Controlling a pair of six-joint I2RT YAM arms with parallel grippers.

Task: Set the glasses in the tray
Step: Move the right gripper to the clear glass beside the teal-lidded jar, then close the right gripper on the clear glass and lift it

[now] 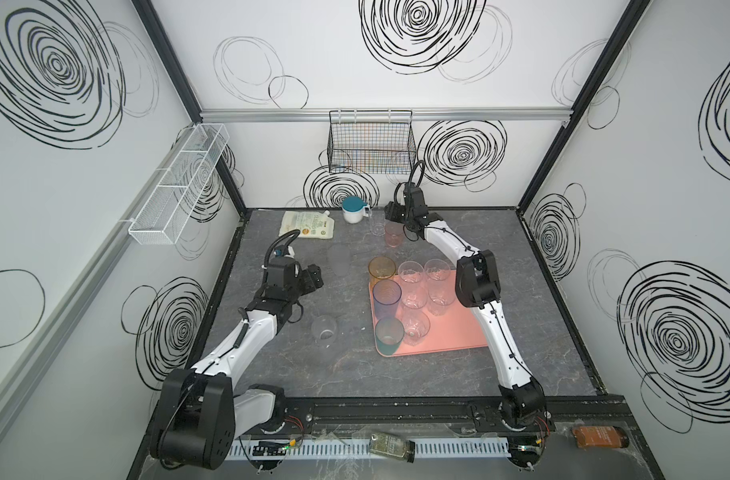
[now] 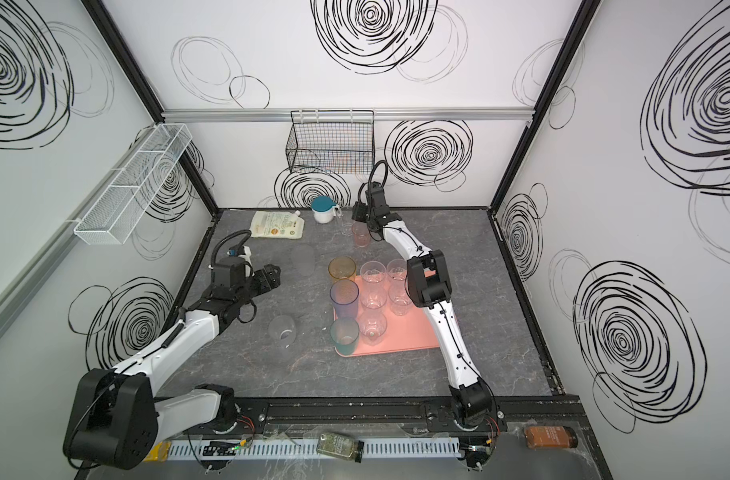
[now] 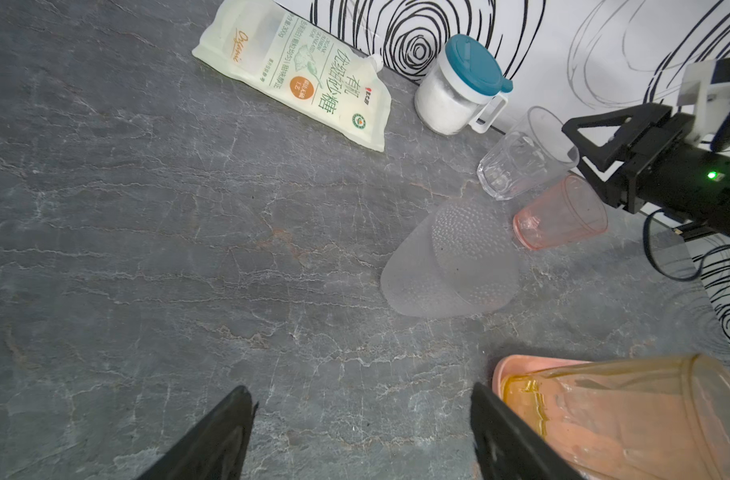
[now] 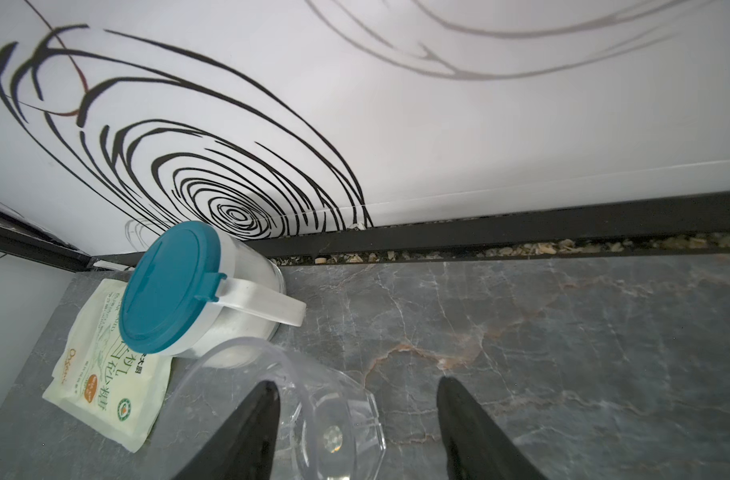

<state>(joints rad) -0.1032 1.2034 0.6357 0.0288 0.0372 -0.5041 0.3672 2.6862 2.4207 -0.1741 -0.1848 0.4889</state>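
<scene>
The right gripper (image 4: 357, 382) hangs at the far edge of the table (image 1: 521, 311) with its jaws spread and not closed on anything. A clear glass (image 4: 334, 415) sits under it, with one finger right at the rim, though I cannot tell whether that finger is inside the mouth or outside it. The left gripper (image 3: 362, 388) is also spread and empty, low over bare table near the tray (image 1: 458, 332). Eight glasses stand at the tray's far and left sides, and four are off it: this clear one, a pink glass (image 3: 562, 214) just beside it, a frosted glass (image 3: 450, 262) nearer the middle, and another clear glass (image 1: 325, 330) near the left arm. The likely trouble is the tight cluster. If the jaws close off-centre, the finger could push the rim and tip the glass into the pink one or the lidded mug (image 4: 168, 286). The smooth walls may also slip under a light pinch, and on the way back a carried glass could clip the ones already packed on the tray.
</scene>
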